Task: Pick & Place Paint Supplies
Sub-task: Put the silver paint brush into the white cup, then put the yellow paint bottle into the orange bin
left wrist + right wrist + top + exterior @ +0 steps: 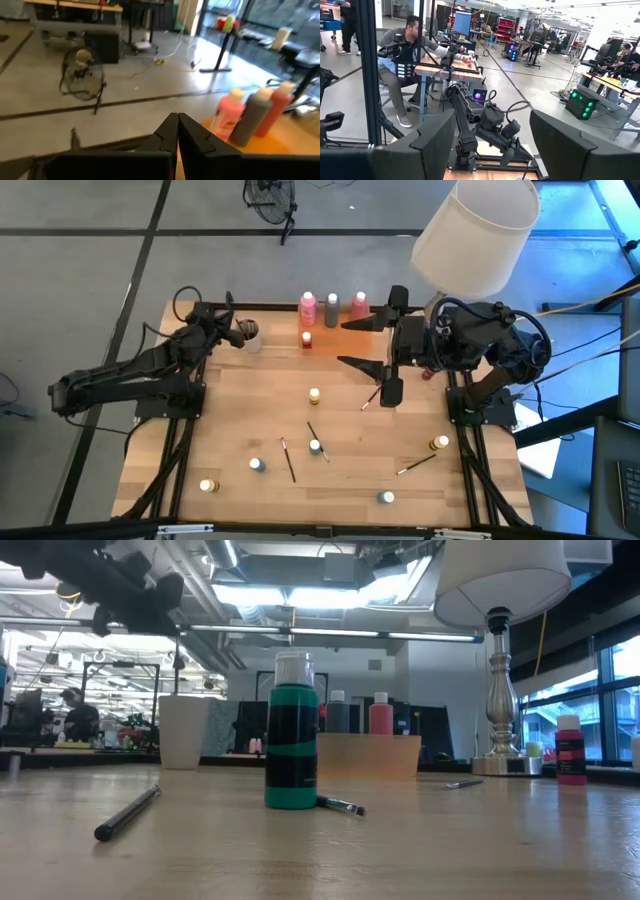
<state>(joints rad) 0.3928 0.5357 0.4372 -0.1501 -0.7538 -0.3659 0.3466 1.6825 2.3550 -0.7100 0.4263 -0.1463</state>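
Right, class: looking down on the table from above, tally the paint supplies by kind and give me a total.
Tall bottles: 3
Small pots: 8
Brushes: 4
Total: 15

overhead, table-level and two wrist views share the table (340,480).

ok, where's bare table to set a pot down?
Free: the near-left wood between the yellow-lidded pot and the left arm's base, and the near edge between that pot and the white-lidded pot. Crowded: mid-table around the brushes, and the orange tray with its bottles.
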